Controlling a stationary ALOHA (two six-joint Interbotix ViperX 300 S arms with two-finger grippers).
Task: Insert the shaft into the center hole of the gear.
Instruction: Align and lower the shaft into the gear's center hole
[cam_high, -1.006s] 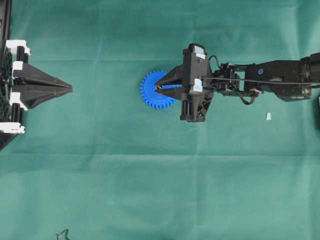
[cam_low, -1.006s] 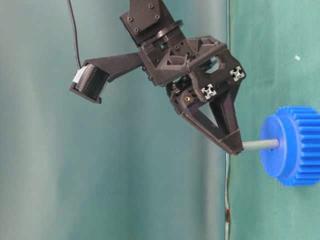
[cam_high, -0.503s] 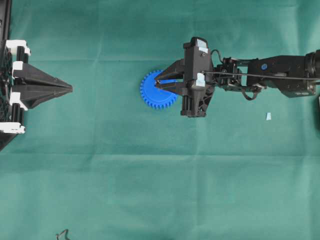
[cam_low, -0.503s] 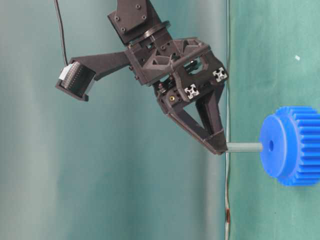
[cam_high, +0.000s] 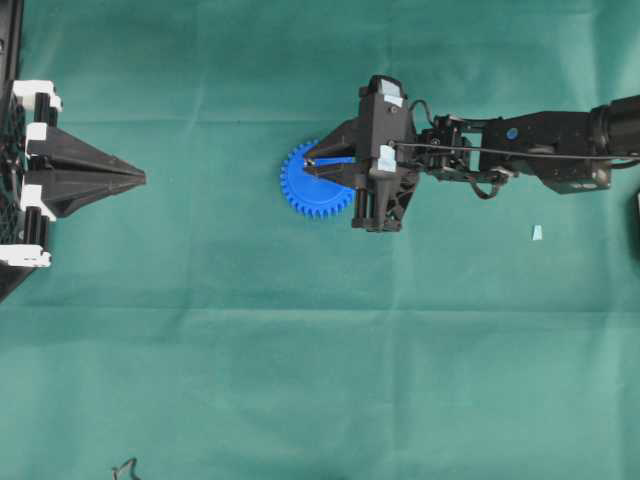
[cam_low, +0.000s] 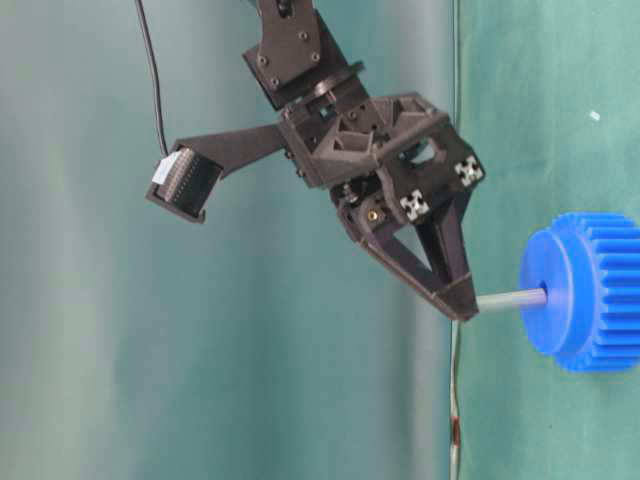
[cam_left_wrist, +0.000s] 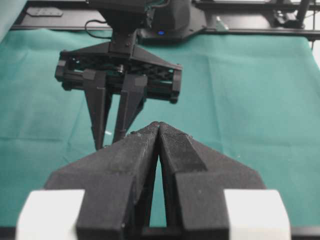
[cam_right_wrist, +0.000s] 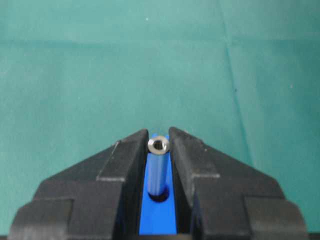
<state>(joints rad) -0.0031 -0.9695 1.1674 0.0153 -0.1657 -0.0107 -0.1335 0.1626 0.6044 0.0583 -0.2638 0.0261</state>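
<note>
Green cloth covers the counter (cam_high: 300, 350), where the blue gear (cam_high: 300, 195) lies flat under the right gripper (cam_low: 462, 308). Its jaws pinch the shaft (cam_low: 512, 299), tip at the center hole (cam_right_wrist: 159, 196); slight tilt could jam it. Left gripper (cam_high: 138, 178) idles closed, empty.

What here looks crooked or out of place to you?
Little does. The shaft, pinched in the right claw, leans slightly as it meets the gear. A small pale scrap lies alone on the green cloth.

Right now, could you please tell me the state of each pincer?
Left pincer: closed, holding nothing.
Right pincer: closed on the shaft, its tip at the gear.
</note>
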